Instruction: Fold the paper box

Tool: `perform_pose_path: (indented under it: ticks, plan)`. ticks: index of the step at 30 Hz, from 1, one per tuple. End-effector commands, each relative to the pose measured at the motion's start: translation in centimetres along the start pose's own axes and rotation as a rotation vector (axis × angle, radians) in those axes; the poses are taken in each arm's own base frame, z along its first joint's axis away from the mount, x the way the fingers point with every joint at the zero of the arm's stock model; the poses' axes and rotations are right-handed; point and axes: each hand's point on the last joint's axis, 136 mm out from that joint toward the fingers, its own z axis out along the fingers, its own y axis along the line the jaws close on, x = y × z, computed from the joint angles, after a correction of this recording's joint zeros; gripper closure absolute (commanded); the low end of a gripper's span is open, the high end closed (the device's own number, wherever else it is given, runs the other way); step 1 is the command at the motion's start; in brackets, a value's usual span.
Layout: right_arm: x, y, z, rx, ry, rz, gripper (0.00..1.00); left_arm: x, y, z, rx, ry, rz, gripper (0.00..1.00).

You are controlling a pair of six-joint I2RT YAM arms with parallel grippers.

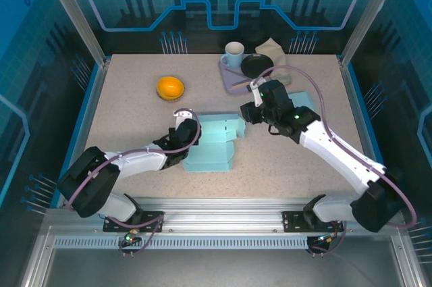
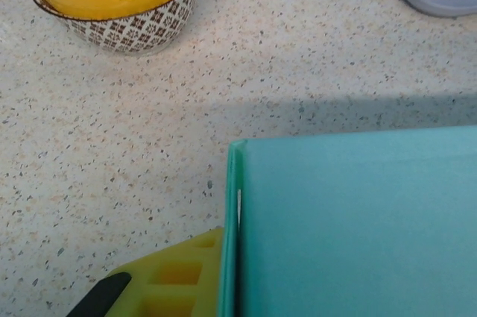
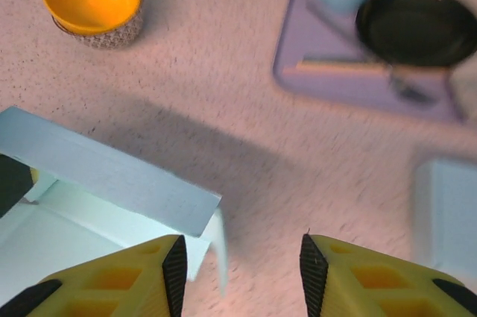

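Step in hand, by my reading: forming the walls of the paper box (image 1: 210,144), which lies partly shaped at the centre of the top view on the table (image 1: 135,118); folding is not complete, since the panels lie spread and uneven.

Tool state:
- My left gripper (image 1: 182,132) sits at the left edge of the box; in the left wrist view one yellow finger (image 2: 171,276) lies flat against a standing teal panel at the lower centre of the frame, and the other is hidden behind it; I judge this tool clenched on that wall of the box.
- My right gripper (image 3: 240,253) is released; its two yellow fingers stand apart at the bottom of the right wrist view with bare table between them; a raised flap of the box ends just beside the left-hand finger, not between the two.

Next move, as a judgement: the right tool needs to travel toward the left of its frame, engage the free flap and turn it inward; the left tool should hold its wall as an anchor; too much force may crease the card.

Writing and brands: none legible; the orange bowl (image 1: 170,88), upper left of the box, is plain and sits in a second bowl that carries a brown-and-white lattice pattern only; the tray (image 1: 233,83), mug (image 1: 233,54) and black pan (image 1: 256,65) show no markings.
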Motion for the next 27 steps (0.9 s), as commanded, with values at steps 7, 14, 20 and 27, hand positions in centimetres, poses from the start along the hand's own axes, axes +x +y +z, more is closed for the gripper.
perform_pose_path:
  ticks: [7,14,20,27]
  plan:
    - [2.3,4.6,3.3,-0.11,0.229,0.273,0.53,-1.8,-0.2,-0.5,-0.026,-0.093,-0.052,0.85]
    - [1.7,5.3,4.6,-0.123,0.248,0.288,0.52,-1.9,-0.5,-0.6,-0.019,-0.1,-0.037,0.86]
    - [1.5,5.0,5.4,-0.094,0.26,0.27,0.51,-1.9,-0.9,-0.6,-0.012,-0.1,-0.022,0.86]
    - [3.2,4.5,6.4,-0.064,0.305,0.278,0.51,-2.0,-0.9,-0.7,-0.019,-0.103,-0.023,0.86]
